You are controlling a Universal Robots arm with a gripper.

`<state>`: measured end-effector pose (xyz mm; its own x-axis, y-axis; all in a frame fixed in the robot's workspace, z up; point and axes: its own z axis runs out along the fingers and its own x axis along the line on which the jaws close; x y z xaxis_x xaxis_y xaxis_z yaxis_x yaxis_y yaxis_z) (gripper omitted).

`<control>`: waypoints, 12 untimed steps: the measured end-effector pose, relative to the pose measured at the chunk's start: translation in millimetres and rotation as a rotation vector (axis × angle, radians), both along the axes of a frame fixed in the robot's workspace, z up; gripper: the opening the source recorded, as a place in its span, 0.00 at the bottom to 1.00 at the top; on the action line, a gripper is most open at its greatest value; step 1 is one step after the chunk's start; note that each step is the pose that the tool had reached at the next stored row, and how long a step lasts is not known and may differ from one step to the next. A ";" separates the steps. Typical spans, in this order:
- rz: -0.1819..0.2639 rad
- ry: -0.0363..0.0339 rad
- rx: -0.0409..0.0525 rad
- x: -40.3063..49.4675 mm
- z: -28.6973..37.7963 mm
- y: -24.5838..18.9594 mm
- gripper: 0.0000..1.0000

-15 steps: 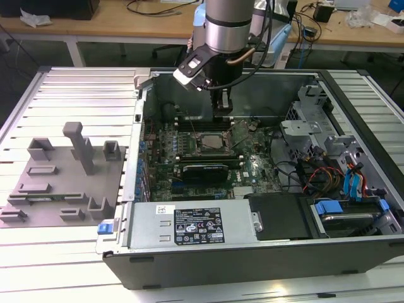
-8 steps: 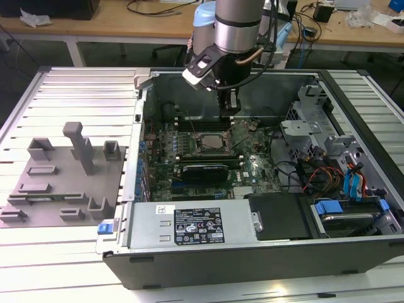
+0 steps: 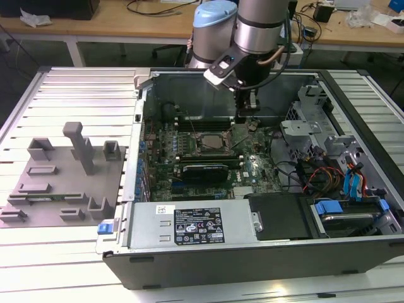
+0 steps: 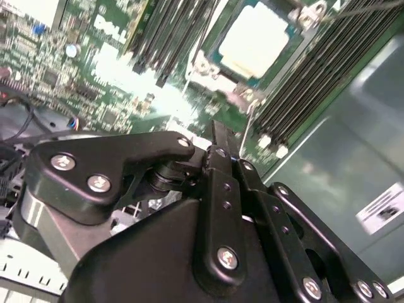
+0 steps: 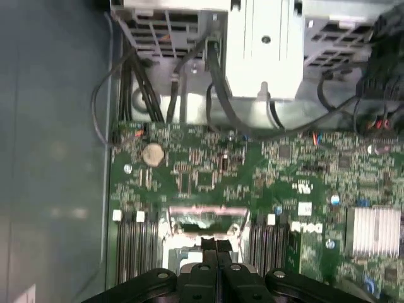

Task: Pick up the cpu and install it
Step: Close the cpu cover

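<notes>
Computer case (image 3: 252, 252): lies open on a slatted table (image 3: 63, 252), with a grey fixture tray (image 3: 63, 183) on the exterior view's left.
Motherboard (image 3: 252, 167): the first wrist view shows its coin cell (image 5: 152, 153).
Gripper (image 3: 243, 118): above the board, near the socket (image 3: 212, 142). The fingers (image 5: 208, 247) are pressed together and hold nothing.
Memory slots (image 5: 129, 249): flank the socket on both sides, and the case wall is close by.
cpu (image 4: 255, 38): a pale square lying in the socket in the second wrist view, apart from the fingers.

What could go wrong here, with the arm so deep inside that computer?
1. The gripper hangs close by the socket, between rows of memory slots; a sideways slip might scrape them.
2. The chip lies in the socket; if it sits slightly askew, which I cannot tell, pressing on it could damage it.
</notes>
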<state>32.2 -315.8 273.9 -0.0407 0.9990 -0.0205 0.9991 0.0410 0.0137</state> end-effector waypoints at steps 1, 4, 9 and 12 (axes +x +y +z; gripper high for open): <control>0.000 0.0000 0.0001 5.4 0.0 -0.2 0.11; 0.000 0.0000 0.0000 23.5 0.0 -0.9 0.11; 0.000 0.0000 0.0002 37.6 -7.7 -1.3 0.11; 0.000 0.0000 0.0001 38.7 -15.6 -1.3 0.11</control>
